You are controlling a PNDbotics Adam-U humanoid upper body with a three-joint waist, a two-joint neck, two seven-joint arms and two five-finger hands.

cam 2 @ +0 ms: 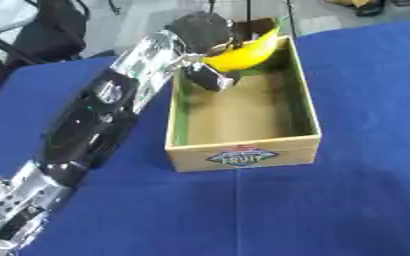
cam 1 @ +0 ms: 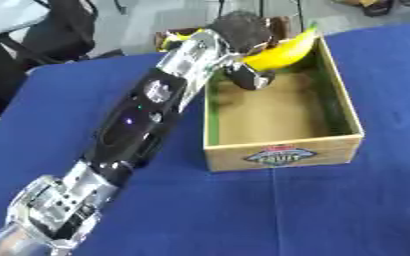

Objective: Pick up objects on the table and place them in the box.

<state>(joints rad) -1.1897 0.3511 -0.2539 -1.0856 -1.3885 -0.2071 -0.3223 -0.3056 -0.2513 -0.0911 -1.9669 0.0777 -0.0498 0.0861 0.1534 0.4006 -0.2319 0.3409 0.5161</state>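
Note:
My left arm reaches from the lower left up over the far end of the wooden box point(cam 1: 283, 152). At that end my left hand point(cam 1: 242, 31) is curled round a yellow banana point(cam 1: 285, 51), held above the box's far left corner. The banana's tip points up past the far rim. One finger point(cam 1: 248, 78) hangs down inside the box. The box's cardboard floor shows bare, with green lining on its inner walls. My right hand shows in neither view.
A blue cloth point(cam 1: 331, 210) covers the table. The box has a fruit label point(cam 2: 239, 157) on its near wall. A black chair point(cam 1: 64, 25) stands beyond the table's far left edge, on a grey floor.

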